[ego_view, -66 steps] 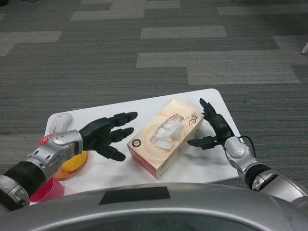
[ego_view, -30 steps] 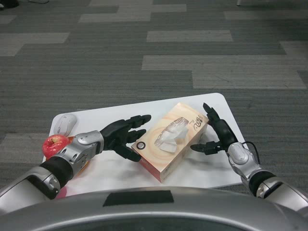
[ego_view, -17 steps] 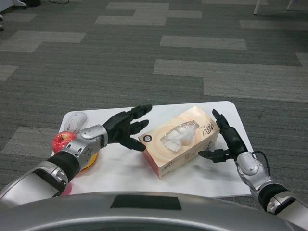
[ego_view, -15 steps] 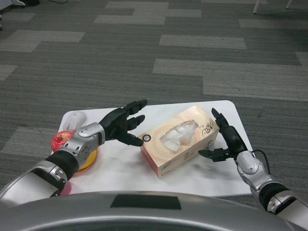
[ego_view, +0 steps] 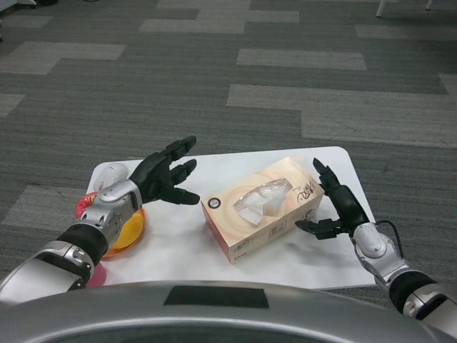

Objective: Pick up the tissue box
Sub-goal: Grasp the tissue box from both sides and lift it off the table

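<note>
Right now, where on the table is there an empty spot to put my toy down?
There is bare table along the far edge, behind the tissue box. Another bare patch lies between the box and the orange plate, below the left hand, and a strip runs along the near edge. The left end is crowded: plate, white mouse, left arm. The right hand fills the right end.

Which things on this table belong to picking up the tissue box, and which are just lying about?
Belonging to the job:
tissue box
left hand, open
right hand, open

Just lying about:
white mouse
orange plate
red apple, partly hidden
pink cup
</note>
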You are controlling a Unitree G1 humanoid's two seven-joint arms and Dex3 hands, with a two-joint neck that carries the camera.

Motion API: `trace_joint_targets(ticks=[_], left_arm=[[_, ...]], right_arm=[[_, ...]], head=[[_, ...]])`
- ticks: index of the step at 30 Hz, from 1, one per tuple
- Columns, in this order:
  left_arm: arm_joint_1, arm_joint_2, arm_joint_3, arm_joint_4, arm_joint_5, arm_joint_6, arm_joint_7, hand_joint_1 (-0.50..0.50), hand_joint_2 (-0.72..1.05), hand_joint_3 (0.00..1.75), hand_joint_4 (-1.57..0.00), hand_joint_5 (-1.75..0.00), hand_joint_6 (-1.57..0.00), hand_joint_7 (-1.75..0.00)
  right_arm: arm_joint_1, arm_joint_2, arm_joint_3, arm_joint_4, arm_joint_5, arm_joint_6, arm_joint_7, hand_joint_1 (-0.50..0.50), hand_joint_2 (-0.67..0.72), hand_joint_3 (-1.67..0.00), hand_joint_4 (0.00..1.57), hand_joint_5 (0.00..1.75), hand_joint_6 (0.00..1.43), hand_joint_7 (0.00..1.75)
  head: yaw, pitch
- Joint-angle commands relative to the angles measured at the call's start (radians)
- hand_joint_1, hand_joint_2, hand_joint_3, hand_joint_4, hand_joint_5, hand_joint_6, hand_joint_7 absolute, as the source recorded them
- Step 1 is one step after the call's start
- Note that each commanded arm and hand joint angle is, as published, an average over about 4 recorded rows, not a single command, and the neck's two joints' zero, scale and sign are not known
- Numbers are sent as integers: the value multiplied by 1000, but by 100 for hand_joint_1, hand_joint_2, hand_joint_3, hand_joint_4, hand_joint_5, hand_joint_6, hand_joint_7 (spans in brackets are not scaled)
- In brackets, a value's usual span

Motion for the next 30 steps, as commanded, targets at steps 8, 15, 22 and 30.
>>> trace_joint_targets(ticks=[8, 15, 22, 30], left_arm=[[-10, 74, -163, 16, 29, -2, -11, 50, 105, 17, 0, 0, 0, 0], [-64, 74, -287, 53, 107, 2, -13, 50, 105, 17, 0, 0, 0, 0], [-106, 48, -322, 121, 197, -1, -9, 50, 105, 17, 0, 0, 0, 0], [-128, -5, -296, 202, 222, -28, 19, 50, 105, 17, 0, 0, 0, 0]], right_arm=[[14, -6, -1, -14, 12, 1, 12, 4, -35, -63, 14, 87, 0, 0], [12, -7, 7, -22, 12, 2, 12, 4, -38, -63, 14, 87, 0, 0], [14, -10, 22, -51, 16, 2, 12, 4, -40, -63, 21, 97, 0, 0], [31, -18, 34, -101, 26, 4, 12, 0, -41, -63, 39, 107, 0, 0]], head=[[-5, -16], [-6, -21], [-8, -25], [-7, -28]])
